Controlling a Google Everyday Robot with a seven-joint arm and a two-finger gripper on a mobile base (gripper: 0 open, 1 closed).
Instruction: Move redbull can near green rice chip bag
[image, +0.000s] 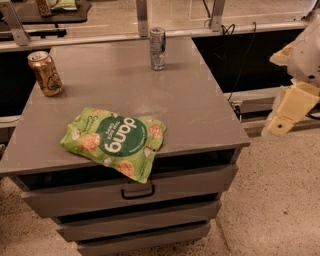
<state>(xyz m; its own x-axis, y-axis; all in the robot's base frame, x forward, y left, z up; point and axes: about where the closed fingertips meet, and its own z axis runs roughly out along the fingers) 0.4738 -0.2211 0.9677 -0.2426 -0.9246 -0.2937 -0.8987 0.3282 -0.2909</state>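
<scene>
Pre-grasp step, reach just begun. My pincer (286, 111) hung off the right side of the surface (200, 107), well apart from everything on it; it was open. Redbull can (157, 48) stood upright near far edge, nothing touching it. Green rice chip bag (114, 140) lay flat at near edge, corner drooping over top drawer (137, 192).

Next, imo: reach in from right, grip can mid-body, bring it fwd, set down just beside bag.

Copper can (45, 73) far left, off the path. Metal post (142, 17) behind can might crowd approach.
</scene>
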